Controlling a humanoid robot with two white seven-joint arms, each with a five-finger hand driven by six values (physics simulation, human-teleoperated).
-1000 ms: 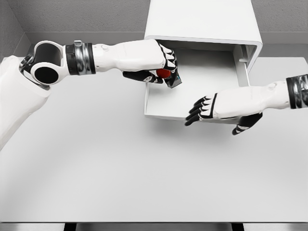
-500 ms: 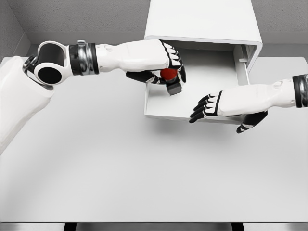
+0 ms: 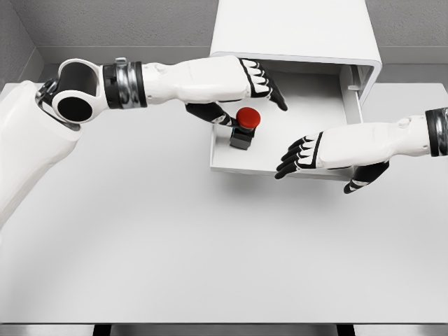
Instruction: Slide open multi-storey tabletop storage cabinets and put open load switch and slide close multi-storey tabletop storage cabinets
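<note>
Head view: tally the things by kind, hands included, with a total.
Cabinet: 1
Open drawer: 1
Red-capped switch: 1
Table: 1
Hands: 2, left and right
Total: 6

Cabinet [image 3: 294,31]: white, on table [image 3: 140,245], drawer [image 3: 280,150] pulled out.
Load switch [image 3: 244,127]: red button, dark base, upright inside drawer.
Left hand [image 3: 245,87]: fingers spread, above switch.
Right hand [image 3: 315,155]: relaxed, over drawer front.
</note>
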